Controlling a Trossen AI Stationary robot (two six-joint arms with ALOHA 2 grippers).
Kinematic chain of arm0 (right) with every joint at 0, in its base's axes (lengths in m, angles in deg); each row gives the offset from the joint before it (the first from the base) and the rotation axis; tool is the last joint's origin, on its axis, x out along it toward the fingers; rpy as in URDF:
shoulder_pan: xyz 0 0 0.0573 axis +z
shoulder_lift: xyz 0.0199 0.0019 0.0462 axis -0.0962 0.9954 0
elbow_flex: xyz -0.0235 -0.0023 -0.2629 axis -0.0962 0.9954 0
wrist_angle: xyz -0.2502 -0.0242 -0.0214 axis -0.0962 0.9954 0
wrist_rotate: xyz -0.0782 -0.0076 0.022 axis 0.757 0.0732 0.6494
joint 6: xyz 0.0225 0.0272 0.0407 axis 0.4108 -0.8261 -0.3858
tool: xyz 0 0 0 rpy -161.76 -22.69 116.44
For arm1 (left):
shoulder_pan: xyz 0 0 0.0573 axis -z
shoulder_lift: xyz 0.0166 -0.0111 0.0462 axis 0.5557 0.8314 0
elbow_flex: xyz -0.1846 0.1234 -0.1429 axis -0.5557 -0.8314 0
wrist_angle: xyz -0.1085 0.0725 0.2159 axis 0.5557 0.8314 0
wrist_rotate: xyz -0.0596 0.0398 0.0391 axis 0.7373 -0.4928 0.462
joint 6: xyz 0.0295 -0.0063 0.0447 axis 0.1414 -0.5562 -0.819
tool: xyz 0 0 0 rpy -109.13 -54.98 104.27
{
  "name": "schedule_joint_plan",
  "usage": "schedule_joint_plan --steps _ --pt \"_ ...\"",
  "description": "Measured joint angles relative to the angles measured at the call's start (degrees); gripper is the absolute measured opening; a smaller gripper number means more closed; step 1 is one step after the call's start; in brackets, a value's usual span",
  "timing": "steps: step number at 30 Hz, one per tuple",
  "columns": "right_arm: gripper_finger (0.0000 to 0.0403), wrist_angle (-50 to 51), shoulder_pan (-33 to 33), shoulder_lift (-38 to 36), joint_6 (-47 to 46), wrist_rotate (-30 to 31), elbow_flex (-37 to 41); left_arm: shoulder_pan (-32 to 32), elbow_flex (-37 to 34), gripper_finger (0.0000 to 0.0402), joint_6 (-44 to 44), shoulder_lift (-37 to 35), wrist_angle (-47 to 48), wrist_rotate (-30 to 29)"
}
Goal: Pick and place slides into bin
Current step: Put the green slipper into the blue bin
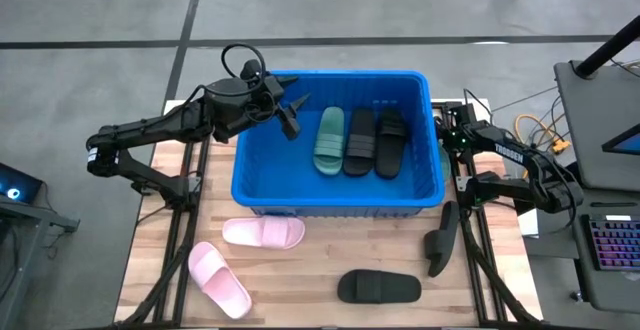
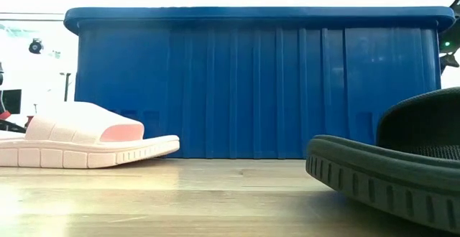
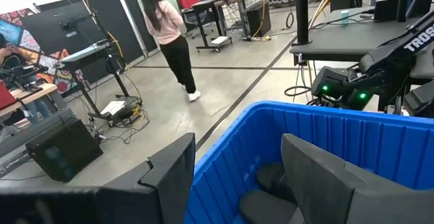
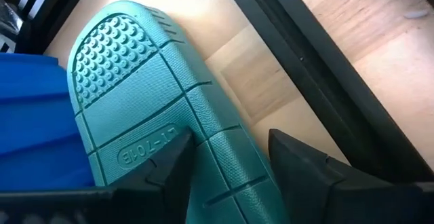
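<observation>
From above: the left gripper (image 1: 291,116) hovers, fingers apart and empty, over the bin (image 1: 250,185). Right wrist view: the right gripper (image 4: 227,159) is closing on a green slide (image 4: 135,108), sole up, its length running away from the fingers.

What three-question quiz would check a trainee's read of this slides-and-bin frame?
1. How many slides lie inside the bin?
2. True or false: the two light pink slides are already in the bin.
3. The left claw is: A) above the bin, open and empty; B) gripping a pink slide; C) resting on the table.

Key: 1. Three, one green and two black. 2. False, both are on the table. 3. A.
</observation>
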Motion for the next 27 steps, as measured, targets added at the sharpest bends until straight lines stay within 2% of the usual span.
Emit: schedule_joint_plan --steps 18,27 --pt "0.0061 -2.1 0.0 0.0 3.3 -0.6 0.4 0.0 0.0 0.0205 0.2 0.0 0.0 0.0" --pt "0.0052 -1.8 0.0 -0.9 3.5 -0.1 0.3 0.0 0.0 0.0205 0.1 0.0 0.0 0.0"
